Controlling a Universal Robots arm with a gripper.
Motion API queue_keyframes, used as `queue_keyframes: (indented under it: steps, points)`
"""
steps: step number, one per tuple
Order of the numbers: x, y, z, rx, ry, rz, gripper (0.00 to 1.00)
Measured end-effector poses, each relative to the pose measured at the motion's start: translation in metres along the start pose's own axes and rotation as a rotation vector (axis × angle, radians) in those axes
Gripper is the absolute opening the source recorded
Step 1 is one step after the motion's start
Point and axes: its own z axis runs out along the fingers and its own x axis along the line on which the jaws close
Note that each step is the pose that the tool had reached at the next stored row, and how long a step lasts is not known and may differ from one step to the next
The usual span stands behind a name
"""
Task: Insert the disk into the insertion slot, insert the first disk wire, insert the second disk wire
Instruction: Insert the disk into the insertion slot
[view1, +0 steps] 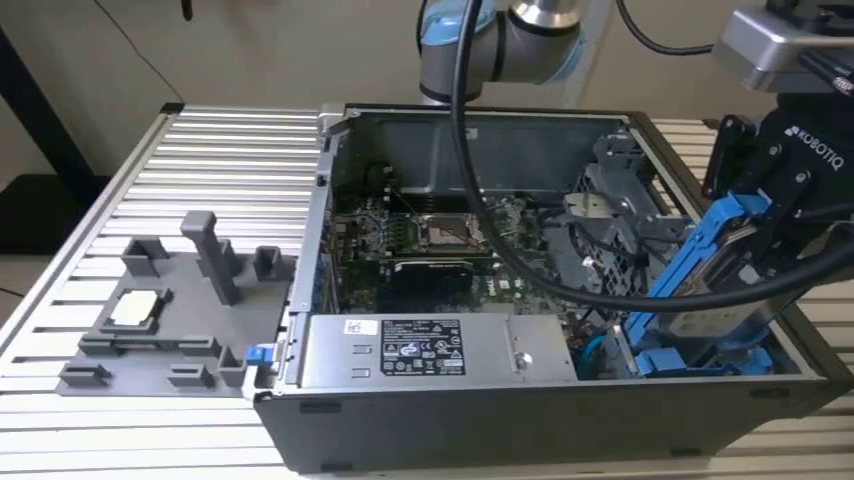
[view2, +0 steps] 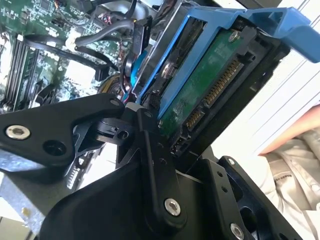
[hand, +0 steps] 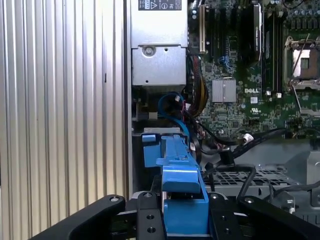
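Holding disk (view1: 707, 325) tilted at insertion slot (view1: 701, 362); jaws clamped, slot mostly hidden.

Soft, even light in the exterior view: the table (view1: 200, 140) gleams pale at upper left, the case (view1: 534, 420) interior lies shadowed. In the second wrist view, glare bleaches the background beyond the disk (view2: 200, 75).

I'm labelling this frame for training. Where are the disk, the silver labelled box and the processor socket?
the disk (view2: 210, 85): second wrist view, on its green circuit board.
the silver box (view1: 494, 345): exterior view, on bare metal beside its label.
the processor socket (view1: 447, 232): exterior view, on its centre.
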Motion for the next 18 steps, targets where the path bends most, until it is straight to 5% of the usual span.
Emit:
queue_keyframes:
  steps: [6, 18]
  points:
    - [-0.0003, -0.0002, 0.007, -0.0001, -0.0016, 0.0, 0.33]
    - [-0.0012, -0.0006, 0.0228, -0.0004, -0.0216, -0.001, 0.33]
